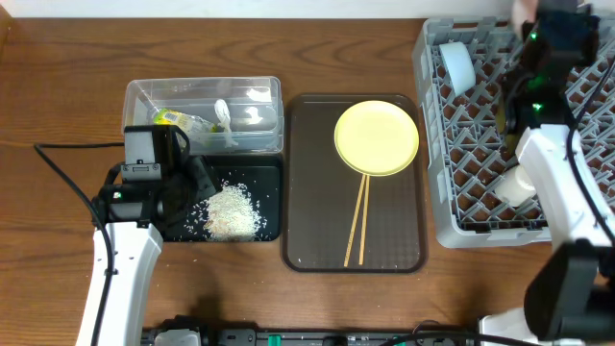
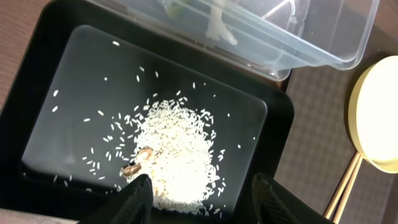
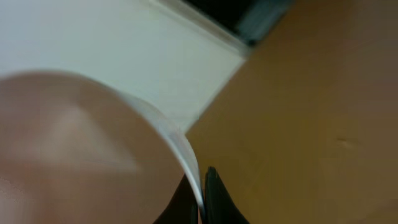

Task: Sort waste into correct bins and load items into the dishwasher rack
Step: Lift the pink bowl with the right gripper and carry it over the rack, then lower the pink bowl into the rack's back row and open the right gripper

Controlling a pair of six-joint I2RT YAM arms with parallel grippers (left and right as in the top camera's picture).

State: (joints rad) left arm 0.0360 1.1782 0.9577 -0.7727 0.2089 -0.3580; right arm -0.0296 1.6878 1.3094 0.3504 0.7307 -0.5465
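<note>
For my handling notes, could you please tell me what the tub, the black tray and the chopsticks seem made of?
The tub looks like clear glossy plastic: its walls are see-through. The black tray seems smooth plastic, with a soft sheen. The chopsticks look like pale matte wood, possibly bamboo.

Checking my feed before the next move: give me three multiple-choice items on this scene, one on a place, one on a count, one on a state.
1. Where is the rice pile? A clear tub; B black tray; C grey rack.
2. How many chopsticks lie on the brown tray? A one; B two; C four.
3. The left gripper is: A open and empty; B shut on a wrapper; C shut on a plate.
Key: 1 B, the grains lie on the black floor; 2 B, two thin sticks lie side by side; 3 A, its fingers stand apart with nothing between.
</note>
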